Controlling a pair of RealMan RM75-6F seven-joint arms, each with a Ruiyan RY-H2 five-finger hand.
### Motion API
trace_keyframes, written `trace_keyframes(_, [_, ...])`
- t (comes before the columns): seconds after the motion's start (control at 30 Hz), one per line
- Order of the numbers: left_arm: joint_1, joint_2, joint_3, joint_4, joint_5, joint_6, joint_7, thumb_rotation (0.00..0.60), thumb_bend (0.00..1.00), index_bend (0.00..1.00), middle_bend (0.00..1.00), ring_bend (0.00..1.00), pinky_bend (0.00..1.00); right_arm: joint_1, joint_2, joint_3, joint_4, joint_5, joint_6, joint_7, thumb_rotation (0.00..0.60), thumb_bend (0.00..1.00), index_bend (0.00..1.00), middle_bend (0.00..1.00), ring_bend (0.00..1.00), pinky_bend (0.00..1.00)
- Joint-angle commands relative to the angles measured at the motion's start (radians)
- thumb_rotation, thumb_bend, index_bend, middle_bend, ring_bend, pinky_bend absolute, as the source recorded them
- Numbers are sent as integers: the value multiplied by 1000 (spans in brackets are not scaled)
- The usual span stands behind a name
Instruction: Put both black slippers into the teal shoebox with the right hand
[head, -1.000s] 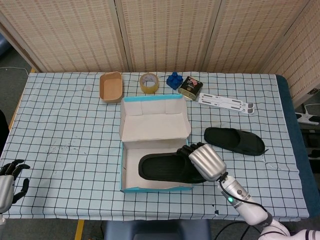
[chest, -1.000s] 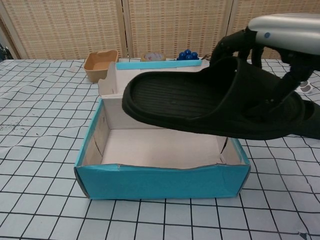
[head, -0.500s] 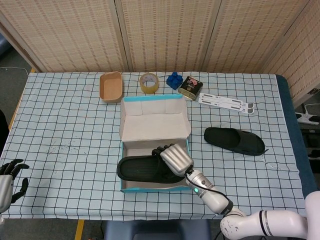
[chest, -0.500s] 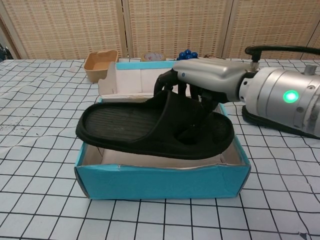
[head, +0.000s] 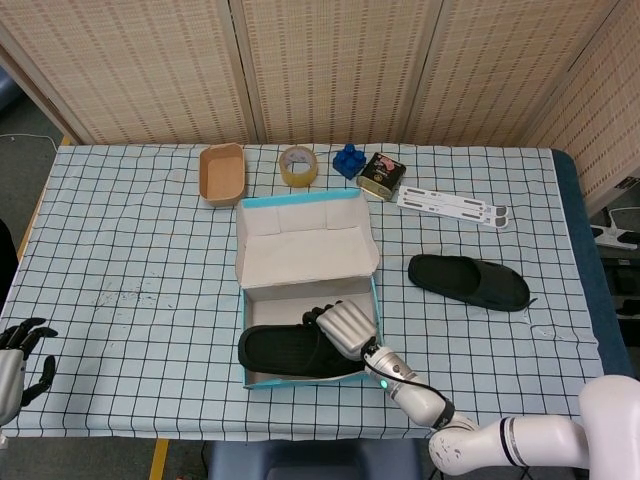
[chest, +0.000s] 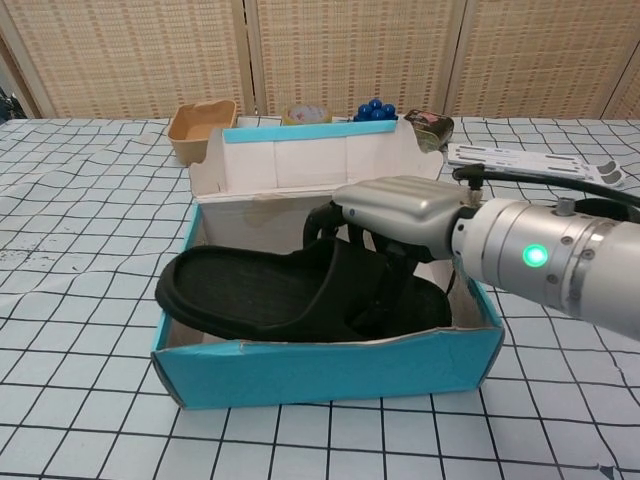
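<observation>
Checked tablecloth under the teal shoebox (head: 372, 296) — the right hand (chest: 400, 215), fingers curled around the first black slipper (chest: 270, 295), has lowered it inside, heel overhanging the left wall — second slipper (head: 468, 281) waits outside.

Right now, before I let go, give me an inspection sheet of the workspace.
Surface: table under a checked cloth.
Job's things: shoebox open, lid up; one slipper inside it, its heel end over the left wall; second slipper on the cloth to the right.
Clutter: tan tray, tape roll, blue toy, tin, white strips along the far edge.
Hands: right hand grips the slipper in the box; left hand idle at the near left edge.
Cables: one along the right arm.
Surroundings: woven screens behind.
</observation>
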Motion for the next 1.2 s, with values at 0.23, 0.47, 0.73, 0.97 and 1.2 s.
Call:
trace_keyframes(0.23, [-3, -1, 1, 0, -4, -7, 5, 600, 490, 350, 220, 244, 479, 0, 44, -37, -25, 48, 49, -81, 600, 23, 686, 581, 519, 523])
trace_keyframes(0.47, [-6, -3, 2, 1, -6, -14, 16, 600, 490, 350, 219, 244, 479, 11, 55, -38, -36, 109, 62, -111, 600, 23, 635, 572, 465, 494])
trace_keyframes(0.73, [-5, -2, 1, 1, -8, -11, 12, 600, 490, 350, 219, 244, 479, 19, 87, -33, -12, 92, -18, 0, 600, 23, 105, 118, 1, 48])
trace_keyframes(0.97, [-6, -3, 2, 2, -4, -12, 14, 600, 490, 350, 219, 244, 480, 26, 135, -22, -13, 70, -119, 151, 600, 23, 0, 0, 0, 0])
trace_keyframes(1.2, [-7, -5, 1, 2, -8, -15, 17, 600, 490, 350, 219, 244, 479, 14, 158, -9, 6, -32, -162, 307, 600, 23, 0, 0, 0, 0])
